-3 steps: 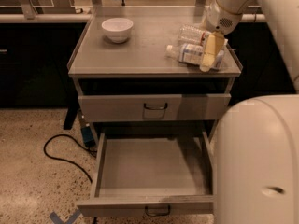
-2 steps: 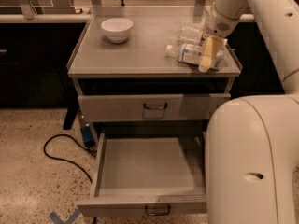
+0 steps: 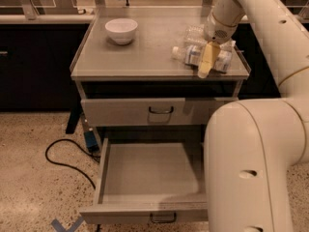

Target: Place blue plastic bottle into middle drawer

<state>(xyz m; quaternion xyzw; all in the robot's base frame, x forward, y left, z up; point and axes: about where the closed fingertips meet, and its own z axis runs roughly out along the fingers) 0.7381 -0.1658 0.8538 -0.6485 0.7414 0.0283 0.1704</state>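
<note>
Gripper (image 3: 205, 67) above cabinet top (image 3: 145, 52); blue plastic bottle (image 3: 190, 56) lying beneath it

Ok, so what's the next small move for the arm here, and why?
Probably secure a hold on the blue plastic bottle before any lift. The gripper sits right over the bottle, which lies on its side near the right edge of the cabinet top. The middle drawer below is already pulled open, so grasping looks like the only thing left before carrying it down.
</note>
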